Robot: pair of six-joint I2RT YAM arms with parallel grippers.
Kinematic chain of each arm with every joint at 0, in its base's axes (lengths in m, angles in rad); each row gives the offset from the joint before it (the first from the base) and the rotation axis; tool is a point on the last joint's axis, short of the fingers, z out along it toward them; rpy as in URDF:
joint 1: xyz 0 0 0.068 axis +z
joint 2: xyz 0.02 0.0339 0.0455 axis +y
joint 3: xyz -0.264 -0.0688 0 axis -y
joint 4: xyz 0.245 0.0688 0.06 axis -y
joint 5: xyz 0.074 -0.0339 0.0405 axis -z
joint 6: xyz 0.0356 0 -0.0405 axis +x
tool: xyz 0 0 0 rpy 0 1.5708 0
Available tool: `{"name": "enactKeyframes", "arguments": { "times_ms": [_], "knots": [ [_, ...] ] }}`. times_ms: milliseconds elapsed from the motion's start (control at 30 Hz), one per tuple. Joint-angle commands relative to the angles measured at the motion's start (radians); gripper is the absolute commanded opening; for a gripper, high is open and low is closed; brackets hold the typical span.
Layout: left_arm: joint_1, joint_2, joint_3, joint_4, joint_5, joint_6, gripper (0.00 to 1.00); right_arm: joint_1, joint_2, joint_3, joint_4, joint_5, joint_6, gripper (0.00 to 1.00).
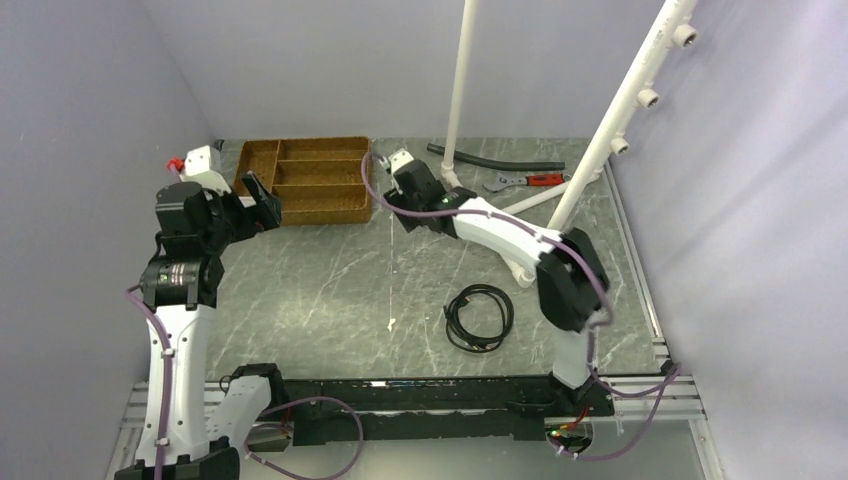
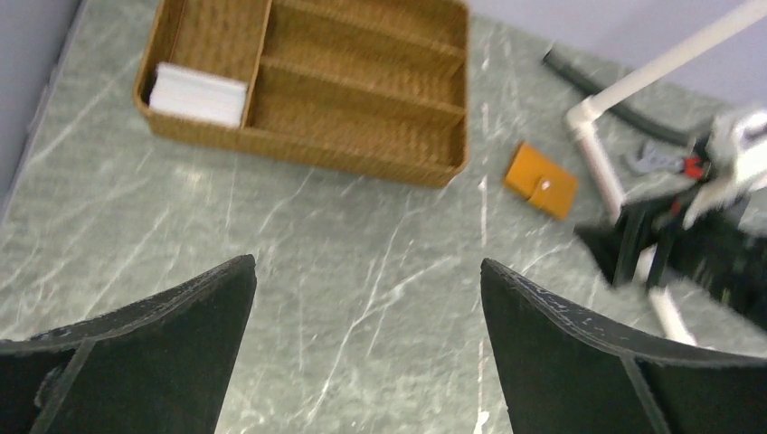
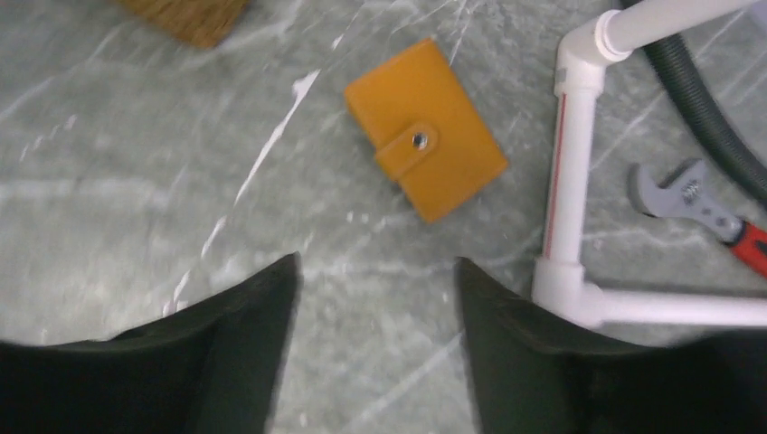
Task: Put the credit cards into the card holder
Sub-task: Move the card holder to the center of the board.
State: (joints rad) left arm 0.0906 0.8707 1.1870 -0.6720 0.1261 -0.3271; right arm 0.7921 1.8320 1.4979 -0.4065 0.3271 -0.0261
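I can read no lettering, label, brand, number or sign on anything in my views, not even on the orange card holder [image 3: 425, 142].

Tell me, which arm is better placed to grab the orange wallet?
Right: the right end effector hangs open close to the closed wallet; the left end effector is farther off, nearer the tray.

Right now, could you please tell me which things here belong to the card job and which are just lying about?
For the job: orange wallet, closed; white cards stacked in the tray's end compartment.
Lying about: wrench, grey hose, coiled cable, white pipe frame.
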Motion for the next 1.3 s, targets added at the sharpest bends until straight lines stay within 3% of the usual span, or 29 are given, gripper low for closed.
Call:
{"name": "enactKeyframes", "arguments": {
  "times_ms": [0, 167, 233, 467, 567, 700, 900, 1000, 1067, 1167, 1233, 1267],
  "knots": [
    [0.003, -0.037, -0.094, 0.041, -0.028, 0.046, 0.99, -0.090, 0.192, 0.211, 0.058, -0.079, -0.004, 0.49],
    [-0.011, -0.042, -0.161, 0.068, 0.016, 0.024, 0.99, -0.139, 0.362, 0.373, 0.057, 0.010, 0.015, 0.49],
    [-0.012, -0.030, -0.174, 0.067, 0.062, 0.004, 0.99, -0.157, 0.434, 0.455, 0.018, 0.071, 0.024, 0.40],
    [-0.024, 0.042, -0.248, 0.085, 0.321, -0.099, 0.99, -0.191, 0.552, 0.553, -0.062, -0.009, 0.049, 0.28],
    [-0.067, 0.132, -0.230, 0.030, 0.369, -0.098, 0.99, -0.178, 0.475, 0.418, -0.071, -0.105, 0.165, 0.24],
    [-0.206, 0.209, -0.239, 0.004, 0.317, -0.138, 0.99, -0.132, 0.270, 0.093, 0.027, -0.276, 0.315, 0.22],
    [-0.363, 0.236, -0.420, 0.207, 0.345, -0.384, 0.87, 0.007, 0.006, -0.228, 0.138, -0.431, 0.520, 0.23],
    [-0.410, 0.234, -0.543, 0.384, 0.388, -0.531, 0.82, 0.040, -0.089, -0.324, 0.192, -0.445, 0.563, 0.28],
    [-0.432, 0.239, -0.582, 0.449, 0.375, -0.602, 0.79, 0.014, -0.113, -0.315, 0.160, -0.373, 0.525, 0.32],
    [-0.453, 0.248, -0.572, 0.453, 0.330, -0.609, 0.75, -0.079, -0.123, -0.276, 0.117, -0.304, 0.439, 0.45],
    [-0.459, 0.268, -0.541, 0.431, 0.320, -0.590, 0.76, -0.150, -0.087, -0.252, 0.153, -0.368, 0.406, 0.58],
    [-0.460, 0.280, -0.524, 0.417, 0.317, -0.585, 0.76, -0.177, -0.053, -0.217, 0.140, -0.386, 0.391, 0.59]
  ]
}}
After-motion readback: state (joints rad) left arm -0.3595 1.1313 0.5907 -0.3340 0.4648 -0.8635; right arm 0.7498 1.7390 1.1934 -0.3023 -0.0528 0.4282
